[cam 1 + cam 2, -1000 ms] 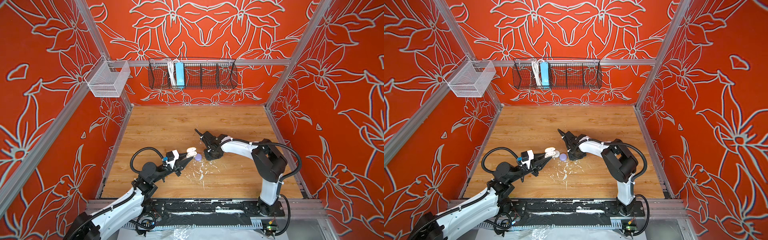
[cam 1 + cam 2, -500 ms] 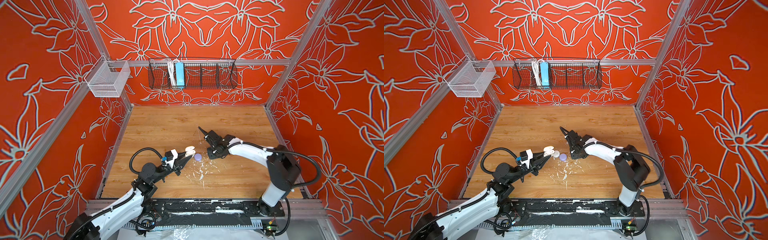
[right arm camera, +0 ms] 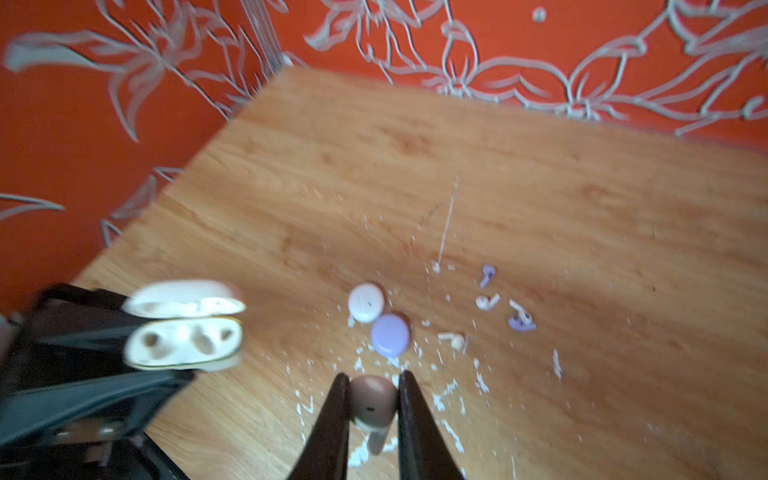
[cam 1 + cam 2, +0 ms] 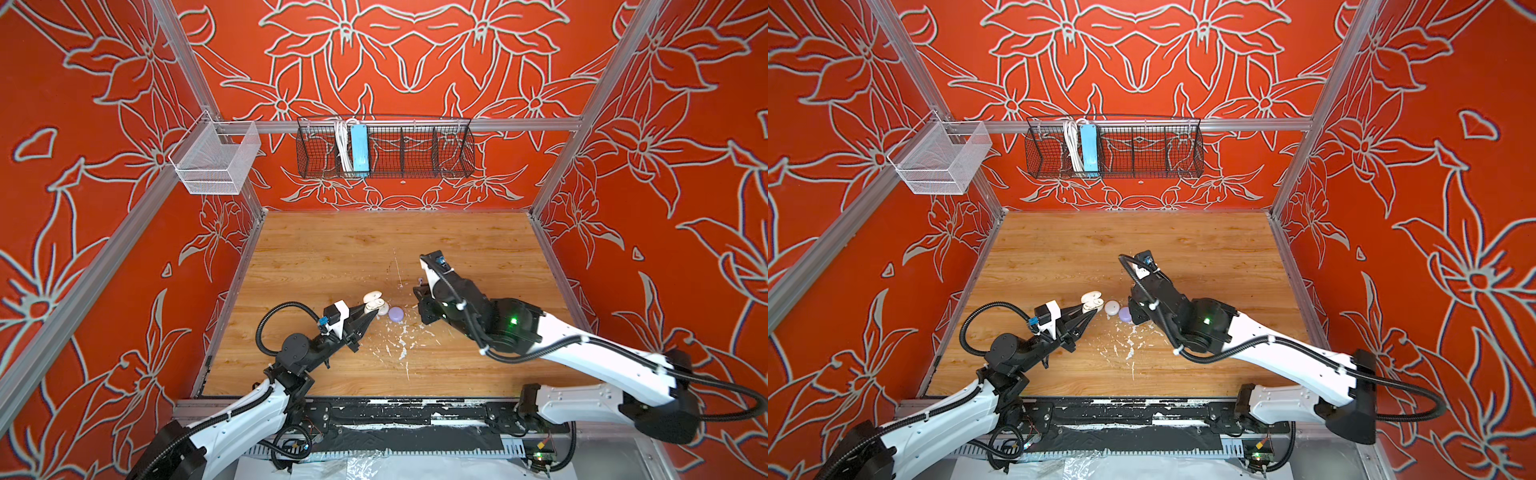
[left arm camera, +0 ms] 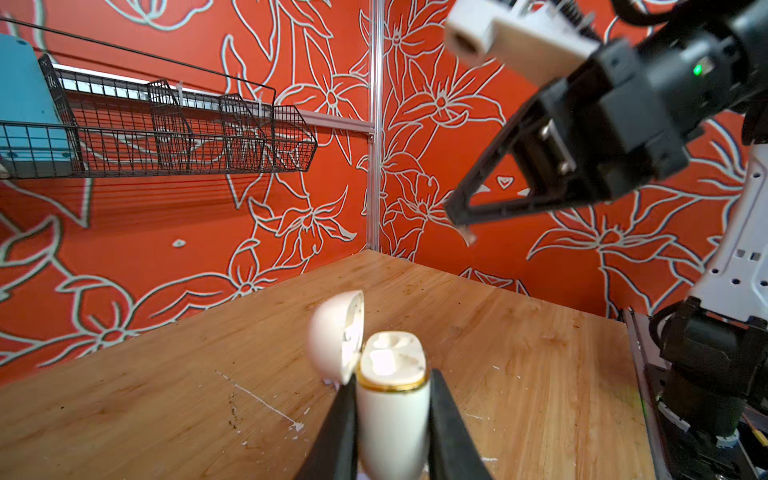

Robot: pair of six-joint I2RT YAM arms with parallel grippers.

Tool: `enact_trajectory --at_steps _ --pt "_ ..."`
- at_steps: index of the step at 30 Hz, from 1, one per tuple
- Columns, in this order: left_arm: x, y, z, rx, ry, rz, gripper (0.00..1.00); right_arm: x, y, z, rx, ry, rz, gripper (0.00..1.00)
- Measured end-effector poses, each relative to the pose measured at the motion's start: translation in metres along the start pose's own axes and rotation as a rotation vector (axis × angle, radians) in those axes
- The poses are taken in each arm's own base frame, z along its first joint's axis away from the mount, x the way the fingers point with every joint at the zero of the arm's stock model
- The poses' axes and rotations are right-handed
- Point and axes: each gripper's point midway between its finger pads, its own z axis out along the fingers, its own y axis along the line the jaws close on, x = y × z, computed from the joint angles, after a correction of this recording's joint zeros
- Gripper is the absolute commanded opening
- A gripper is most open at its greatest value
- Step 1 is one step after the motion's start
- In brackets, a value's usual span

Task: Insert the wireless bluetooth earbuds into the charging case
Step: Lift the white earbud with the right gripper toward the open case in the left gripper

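- The left claw point(image 5: 392, 409) pinches the case point(image 5: 392, 419) by its two sides. In both top views it sits left of centre on the table point(image 4: 332, 257), with the claw point(image 4: 368, 318) point(image 4: 1088, 318) reaching in from the near-left.
- The case's lid point(image 5: 336, 336) is swung open and stands up from the far side of the body. The gold-rimmed mouth faces up, and the sockets show in the right wrist view point(image 3: 185, 343). I cannot tell whether the case touches the wood.
- Just right of the case lies a white puck point(image 4: 1112, 307) point(image 3: 365, 302). A lavender puck point(image 4: 1125, 314) point(image 3: 390, 334) touches it on its near-right. Both are flat on the table.
- White flecks point(image 4: 401, 351) are scattered on the wood in front of the pucks.
- The right claw point(image 3: 372, 380) pinches a bud point(image 3: 372, 401) by its head, with the stem hanging below the tips.
- In the left wrist view that claw point(image 5: 461, 216) is off the table, higher than the case's mouth and apart from it. The bud point(image 5: 469, 237) is a blurred speck under its tip.
- Five loose buds point(image 3: 487, 301) lie near one another on the table, on the far side of the pucks from the case. Some are white or cream, some lavender. None touches either claw.
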Motion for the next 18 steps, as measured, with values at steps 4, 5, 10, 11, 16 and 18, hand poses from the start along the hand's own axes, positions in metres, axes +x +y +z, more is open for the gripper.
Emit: enact_trajectory --at_steps 4,5,10,11,16,18 --pt "-0.004 -0.004 -0.002 0.017 -0.023 0.015 0.00 -0.022 0.032 -0.025 -0.139 -0.147 0.005 0.14" --pt "-0.006 -0.005 -0.003 0.026 -0.029 0.021 0.00 -0.022 0.041 -0.028 -0.179 -0.171 -0.003 0.14" --pt "-0.016 -0.015 -0.005 0.075 -0.069 0.063 0.00 -0.015 0.081 -0.030 -0.324 -0.232 -0.042 0.14" --pt "-0.017 -0.018 -0.006 0.088 -0.079 0.072 0.00 -0.011 0.088 -0.030 -0.358 -0.247 -0.051 0.14" --pt "-0.022 -0.031 -0.008 0.145 -0.101 0.105 0.00 0.014 0.101 -0.025 -0.437 -0.294 -0.091 0.14" --pt "-0.025 -0.036 -0.009 0.164 -0.111 0.119 0.00 0.025 0.100 -0.022 -0.447 -0.304 -0.103 0.14"
